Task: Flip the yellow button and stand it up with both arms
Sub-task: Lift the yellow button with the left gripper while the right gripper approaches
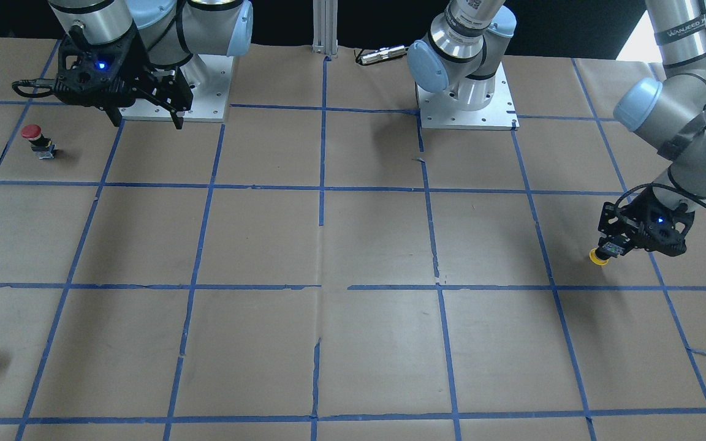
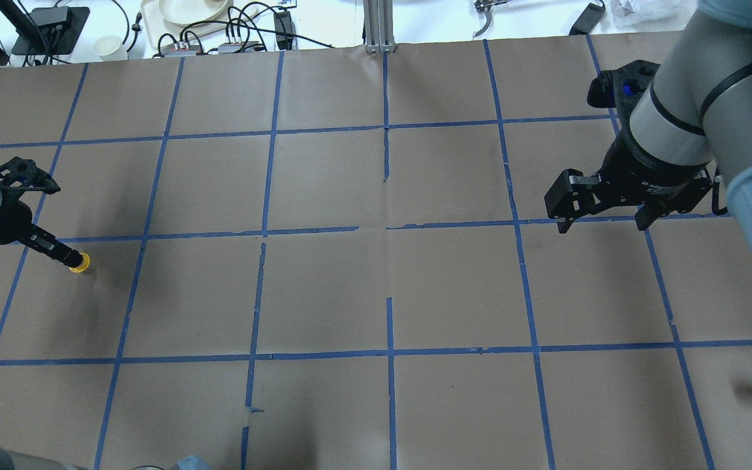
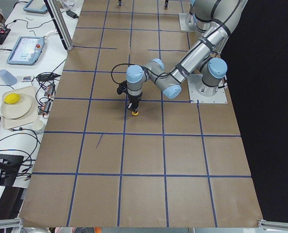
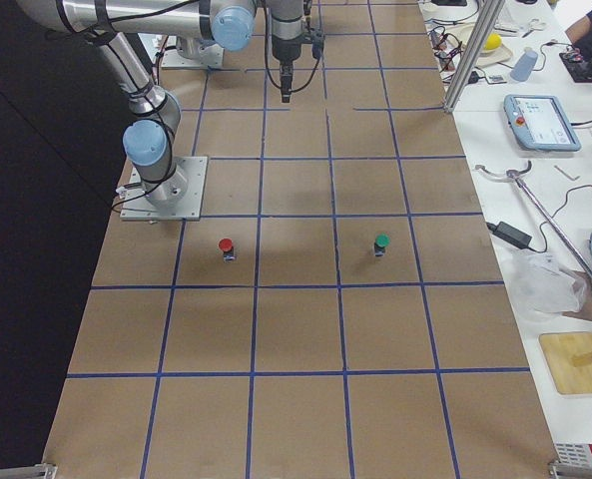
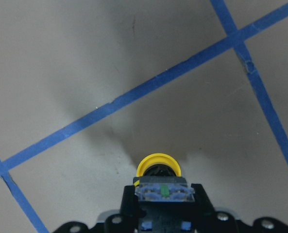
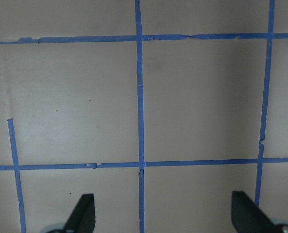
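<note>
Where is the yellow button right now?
The yellow button is at the far left of the overhead view, held cap-down by the left end effector, just below a blue tape line.

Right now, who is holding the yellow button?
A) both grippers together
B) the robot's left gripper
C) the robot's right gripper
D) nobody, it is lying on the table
B: the left gripper is shut on the yellow button, with the cap pointing downward, while the right gripper hangs open and empty on the other side.
</note>
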